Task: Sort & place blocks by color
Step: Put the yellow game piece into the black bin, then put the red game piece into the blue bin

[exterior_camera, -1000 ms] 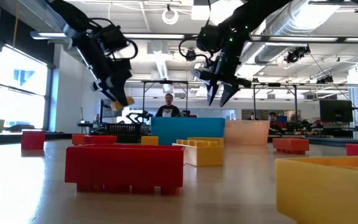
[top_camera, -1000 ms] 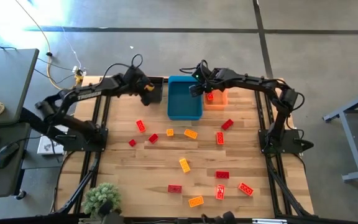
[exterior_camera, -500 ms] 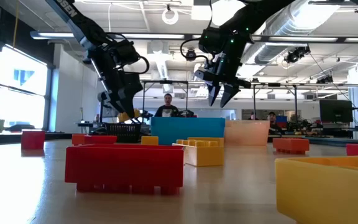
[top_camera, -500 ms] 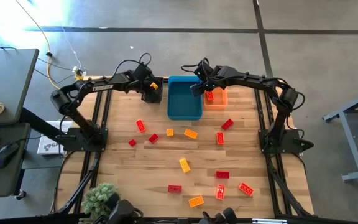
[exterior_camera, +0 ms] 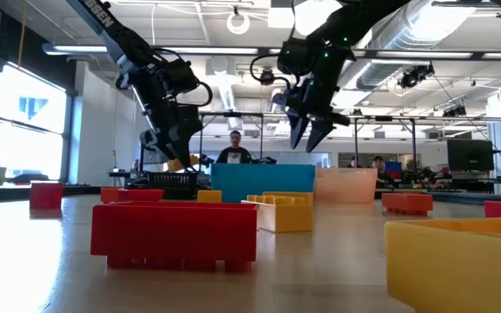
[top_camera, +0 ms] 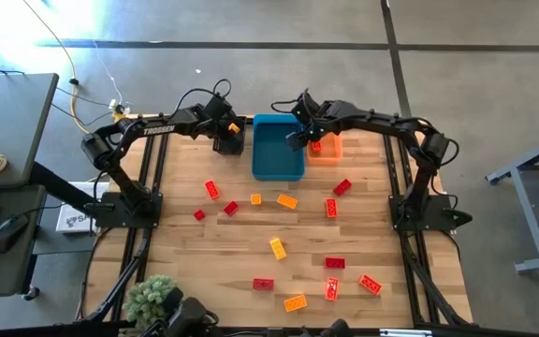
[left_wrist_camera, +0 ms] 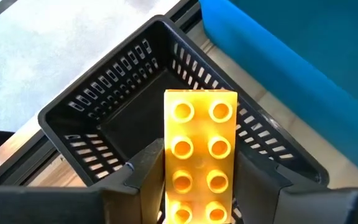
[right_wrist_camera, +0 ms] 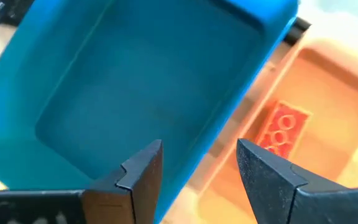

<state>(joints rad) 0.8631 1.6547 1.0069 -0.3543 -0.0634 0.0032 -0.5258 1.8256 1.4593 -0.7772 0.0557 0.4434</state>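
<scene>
On the left, my left gripper (left_wrist_camera: 197,186) hangs over the black slotted plastic basket (left_wrist_camera: 104,118) at the table's far edge, clamped on a yellow studded plastic brick (left_wrist_camera: 201,155); the wrist view shows the brick standing out between the two fingers, studs toward the camera, its free end over the basket's open mouth. To drop it well, I judge I should centre the brick over the basket floor rather than its near wall, stay low, and open only once it is clear of the rim and of the blue rectangular plastic bin (top_camera: 277,150) just beside it. Moving right, my right gripper (top_camera: 296,137) hovers above that blue bin near the edge it shares with the pale orange rectangular bin (right_wrist_camera: 328,81); its fingers stand apart and hold nothing. A red studded brick (right_wrist_camera: 283,127) lies inside the orange bin, beside and apart from those fingers. The remaining loose red, orange and yellow bricks (top_camera: 286,200) lie scattered on the wooden table (top_camera: 181,262), well nearer than both grippers.
</scene>
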